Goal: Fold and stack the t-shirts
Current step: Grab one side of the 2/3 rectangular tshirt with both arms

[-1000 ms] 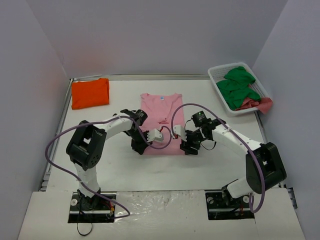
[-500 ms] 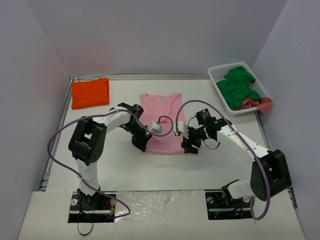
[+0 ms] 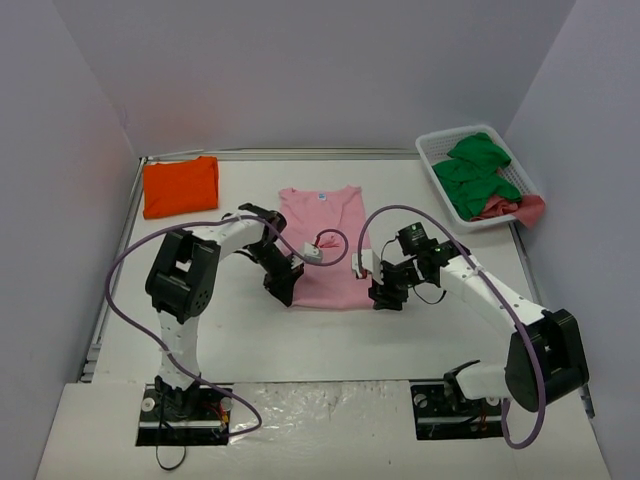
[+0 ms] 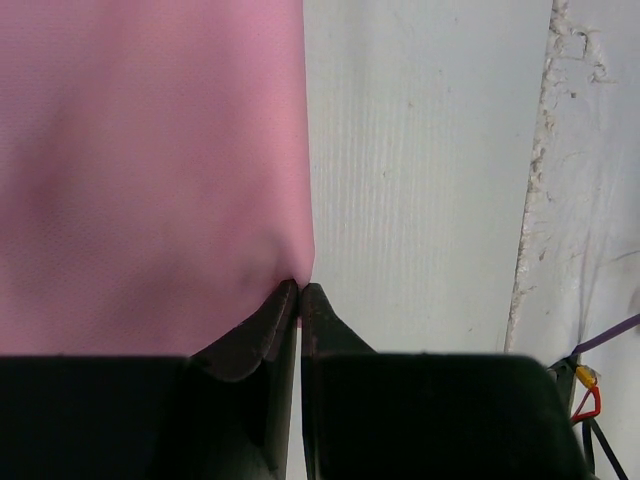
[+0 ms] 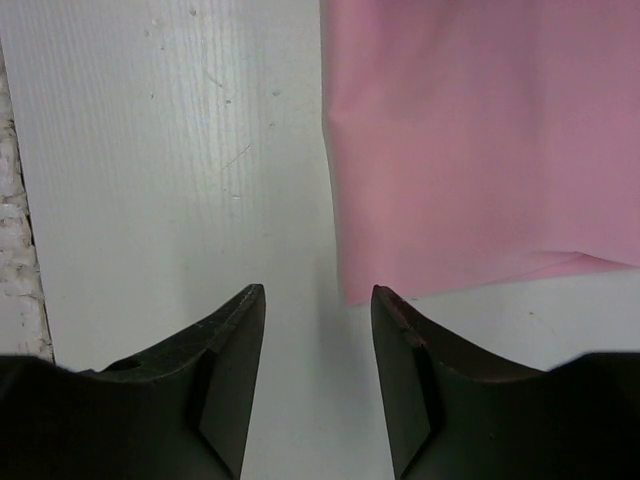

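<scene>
White table (image 3: 400, 330): L hand (image 4: 299, 287) pinching pink shirt (image 4: 150, 170) edge, R hand (image 5: 318, 293) open.

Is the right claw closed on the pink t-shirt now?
No, the right claw is open over the table, and the corner of the pink t-shirt lies loose near its fingertips.

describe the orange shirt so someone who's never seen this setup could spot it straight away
Look at the white table and go to its far left corner, across from the basket at the far right. The orange shirt lies there as a flat rectangle. It is the only orange thing, brighter and smaller than the pink shirt in the middle.
</scene>
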Robot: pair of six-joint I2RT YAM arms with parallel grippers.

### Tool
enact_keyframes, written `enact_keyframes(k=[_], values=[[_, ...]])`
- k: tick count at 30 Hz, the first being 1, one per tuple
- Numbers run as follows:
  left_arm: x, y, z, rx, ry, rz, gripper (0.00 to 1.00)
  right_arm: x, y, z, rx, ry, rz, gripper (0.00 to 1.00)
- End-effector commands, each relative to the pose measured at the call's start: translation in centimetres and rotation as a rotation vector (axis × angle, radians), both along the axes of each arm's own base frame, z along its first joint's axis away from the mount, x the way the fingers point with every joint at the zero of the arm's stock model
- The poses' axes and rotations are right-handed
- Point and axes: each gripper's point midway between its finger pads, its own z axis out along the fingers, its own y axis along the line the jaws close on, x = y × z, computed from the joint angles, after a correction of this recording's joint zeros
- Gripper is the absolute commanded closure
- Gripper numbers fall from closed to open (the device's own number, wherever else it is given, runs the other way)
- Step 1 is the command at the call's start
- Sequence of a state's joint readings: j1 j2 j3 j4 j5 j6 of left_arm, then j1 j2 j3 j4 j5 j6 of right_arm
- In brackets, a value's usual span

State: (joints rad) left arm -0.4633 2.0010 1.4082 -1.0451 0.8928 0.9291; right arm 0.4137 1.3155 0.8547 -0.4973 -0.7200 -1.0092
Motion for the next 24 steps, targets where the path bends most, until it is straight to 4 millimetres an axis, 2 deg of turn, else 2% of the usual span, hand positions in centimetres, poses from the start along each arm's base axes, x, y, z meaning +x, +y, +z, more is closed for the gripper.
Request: enact_keyframes(k=[1,5,13,24], values=[[0.2,-0.3,1.6,-0.056,0.021,-0.001,0.98,-1.2,-0.3,-1.5,-0.041,0.049,0.042,0.57],[0.3,-0.2,1.6,-0.059,0.028,0.004,0.98,-1.4,0.1,-2.3,-0.056,0.071,0.063,0.57],[0.2,-0.1,1.7,-0.057,0.031,-0.001,0.98,-0.4,0.6,-3.6,-0.084,0.088,0.075,0.57],[-0.1,0.1,1.9,-0.060,0.034,-0.009,0.98,0.6,0.4,-5.4,-0.123,0.098,0.063,0.57]])
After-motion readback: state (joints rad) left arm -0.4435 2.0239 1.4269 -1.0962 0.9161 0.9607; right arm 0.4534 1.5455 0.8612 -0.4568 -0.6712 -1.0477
